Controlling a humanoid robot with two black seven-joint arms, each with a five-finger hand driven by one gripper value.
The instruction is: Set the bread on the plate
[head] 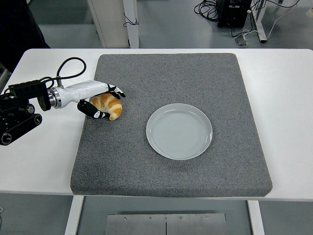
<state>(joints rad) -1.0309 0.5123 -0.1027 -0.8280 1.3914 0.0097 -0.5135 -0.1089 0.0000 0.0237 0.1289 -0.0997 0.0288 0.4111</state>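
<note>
Bread (108, 105) between left hand (100, 100) fingers (116, 91), on mat (195, 78)

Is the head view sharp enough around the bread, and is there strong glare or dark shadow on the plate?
Head view: lighting is even and soft; the croissant and left hand look sharp, without motion blur. Head view: the plate shows only a faint sheen, no harsh glare. Head view: the grey mat has barely any shadow, just a thin dark edge under the hand.

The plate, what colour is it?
The plate is pale grey-blue, plain; the head view shows it.
</note>
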